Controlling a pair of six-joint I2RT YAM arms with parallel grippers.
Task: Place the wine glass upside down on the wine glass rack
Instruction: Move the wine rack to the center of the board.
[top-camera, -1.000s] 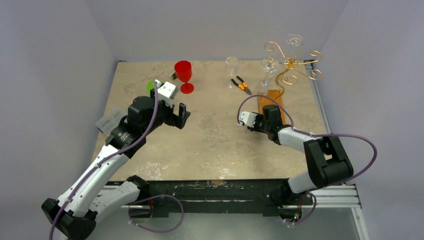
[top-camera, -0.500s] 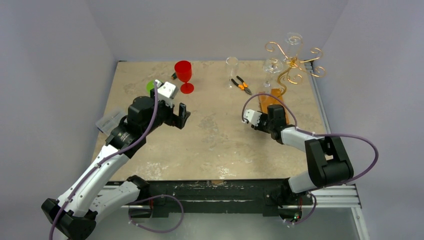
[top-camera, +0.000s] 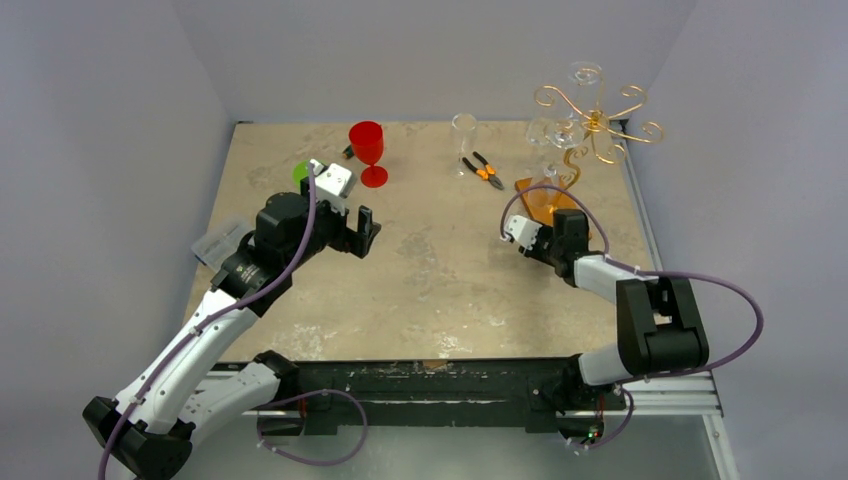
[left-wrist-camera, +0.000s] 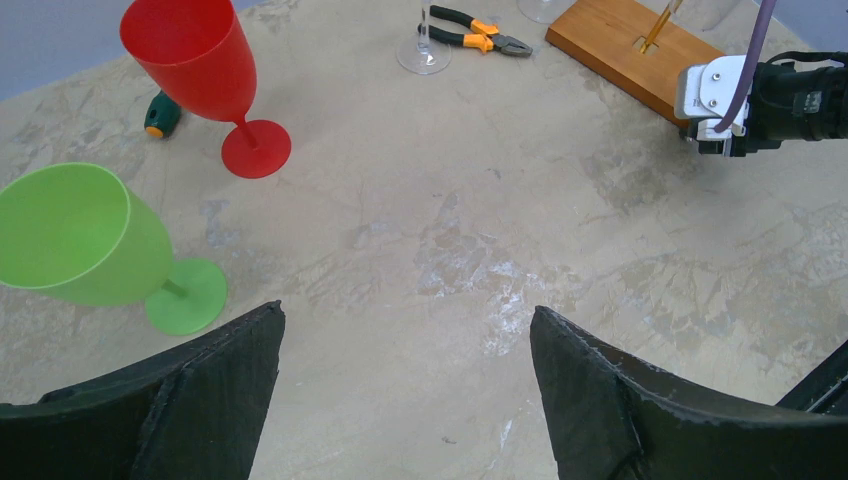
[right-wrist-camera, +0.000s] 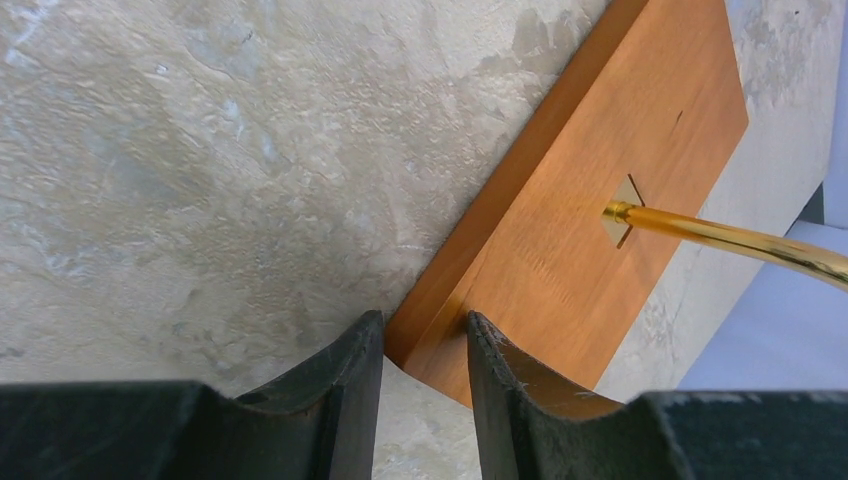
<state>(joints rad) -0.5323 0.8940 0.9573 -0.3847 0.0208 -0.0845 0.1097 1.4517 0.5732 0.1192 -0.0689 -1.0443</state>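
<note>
The right claw is clenched on the near corner of the wooden base of the wine glass rack, at the far right of the desk — repositioning the stand, I'd say, not hanging yet. The left claw hangs wide open, empty. Next, probably: settle the base flat, release, then fetch the clear wine glass — gently.

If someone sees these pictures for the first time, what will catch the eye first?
The thin gold wire rack with curled arms stands at the far right, and the right tool is closed on a corner of its orange-brown wooden base. Toward the far left stand a red stemmed goblet and a green stemmed goblet.
</note>
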